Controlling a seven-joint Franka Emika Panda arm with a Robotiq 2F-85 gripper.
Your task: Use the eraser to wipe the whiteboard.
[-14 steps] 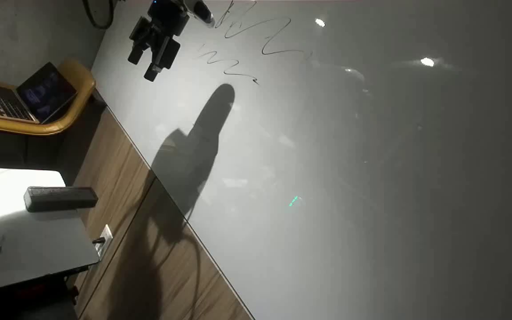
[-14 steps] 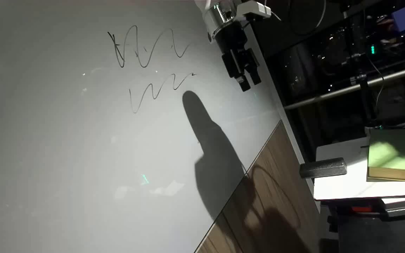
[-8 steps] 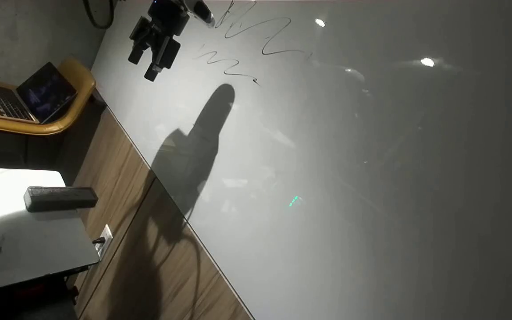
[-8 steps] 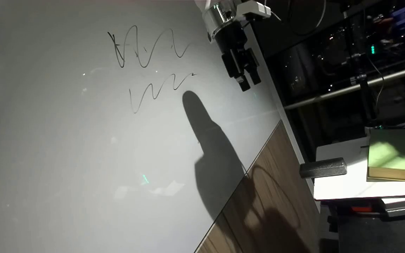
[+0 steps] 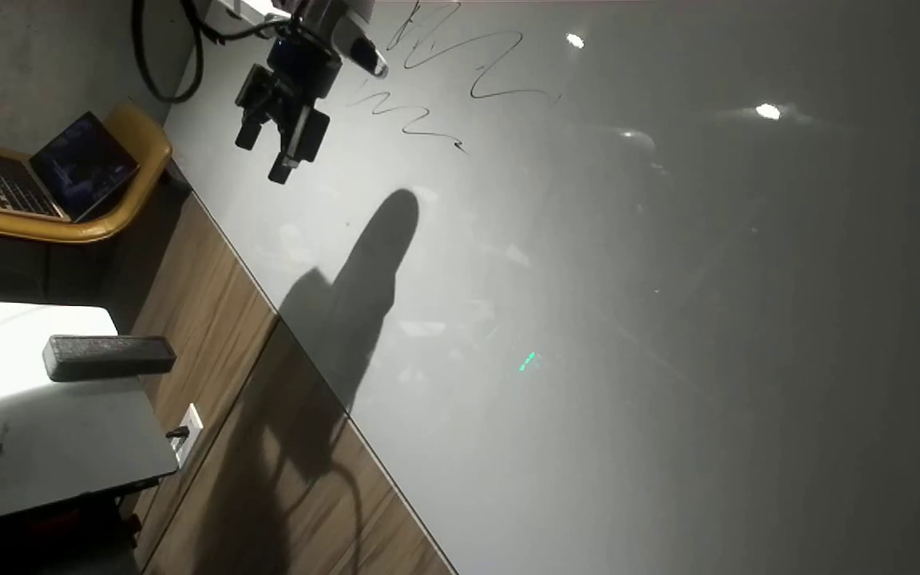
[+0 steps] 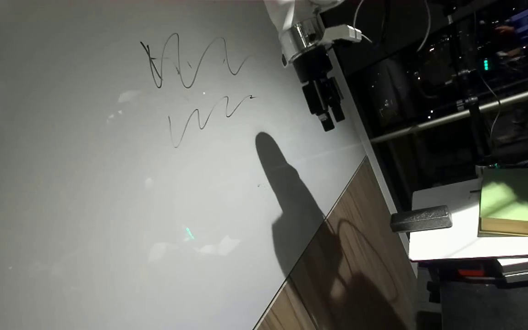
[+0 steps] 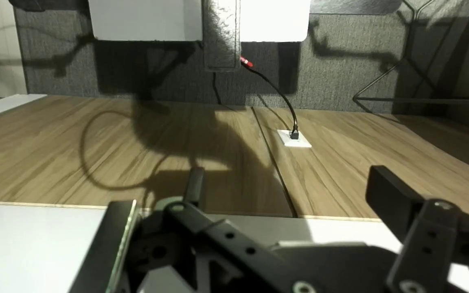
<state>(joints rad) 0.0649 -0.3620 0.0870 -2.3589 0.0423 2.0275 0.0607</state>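
The eraser (image 5: pixel 109 357), a dark-grey oblong block, lies on a pale flat top (image 5: pixel 69 435) with one end jutting past its edge. In the wrist view the eraser (image 7: pixel 221 38) shows at the top, end-on, well ahead of the jaws. My gripper (image 5: pixel 263 154) hangs higher than the eraser (image 6: pixel 421 219) and apart from it in both exterior views. In the wrist view the gripper (image 7: pixel 287 181) stands wide open with nothing between its fingers. Wavy dark pen lines mark the upper part of the glossy whiteboard (image 6: pixel 108 206); its edge (image 7: pixel 27 240) shows beneath the jaws.
A green book (image 6: pixel 516 201) lies beside the eraser on the same top. Wood-grain panelling (image 5: pixel 204 303) runs below the board, with a white socket and plug (image 7: pixel 294 137). An open laptop (image 5: pixel 85 172) rests on a yellow chair (image 5: pixel 140 144). A cable loop hangs near the arm.
Over the last half second my gripper has come down in both exterior views, its shadow with it. The eraser and the pen lines stay as they were.
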